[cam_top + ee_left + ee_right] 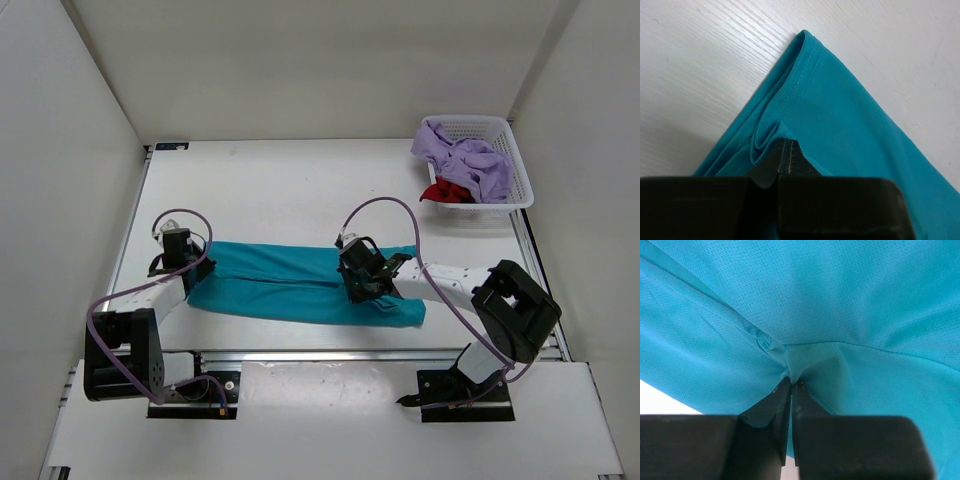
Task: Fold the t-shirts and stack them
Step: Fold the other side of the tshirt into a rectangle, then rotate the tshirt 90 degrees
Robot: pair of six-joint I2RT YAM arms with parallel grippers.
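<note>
Across the lower middle of the top view, you have the teal t-shirt [290, 282] laid out on the white counter [280, 190] as a long band running left to right, with a lengthwise crease along its middle. Its right end is squarer, and its left end narrows toward your left arm. Through the left wrist camera you see a hemmed corner of it with a line of stitching, pointing to the top of the frame, the cloth rucked into small folds. Through the right wrist camera the fine knit fills nearly the whole frame and puckers to one point.

Your left arm reaches from the lower left of the top view up to the shirt's left end, and the left gripper [786, 146] is pinched closed on the teal t-shirt just behind that corner. Your right arm stretches from the lower right toward the left, wrist low over the band right of its middle, and the right gripper [791, 384] is clamped tight on a tuck of the same shirt.

At the upper right, the lavender t-shirt [465, 160] and the red t-shirt [447, 192] lie crumpled in the white mesh basket [522, 178].
</note>
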